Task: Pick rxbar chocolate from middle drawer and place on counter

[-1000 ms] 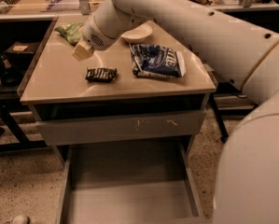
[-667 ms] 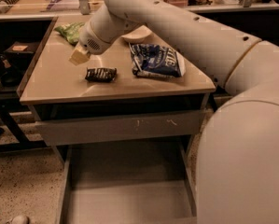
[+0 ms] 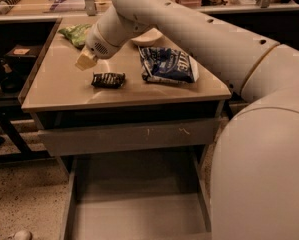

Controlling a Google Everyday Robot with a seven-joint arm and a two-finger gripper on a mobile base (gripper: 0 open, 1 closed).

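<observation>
Lowered slightly since a second ago: cream two-finger gripper (image 3: pixel 85 61), hovering over glossy tan counter (image 3: pixel 54 91), just beside but apart from small black-wrapped rxbar chocolate (image 3: pixel 108 79). Claw state: cannot tell. Bar unmoved, flat on counter, outside open grey metal middle drawer (image 3: pixel 134 211). Judged: bar not yet grasped, approach in hand. Recommend easing down to the bar, not brushing blue-white bag (image 3: pixel 166 65).

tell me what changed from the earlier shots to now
The robot's bulky near arm segment swung leftward in view, covering more of the lower right. The gripper dipped slightly over the glossy tan counter, beside the small black-wrapped rxbar chocolate. Nothing grasped or released. Bar, blue-white bag and open grey metal middle drawer stayed put.
</observation>
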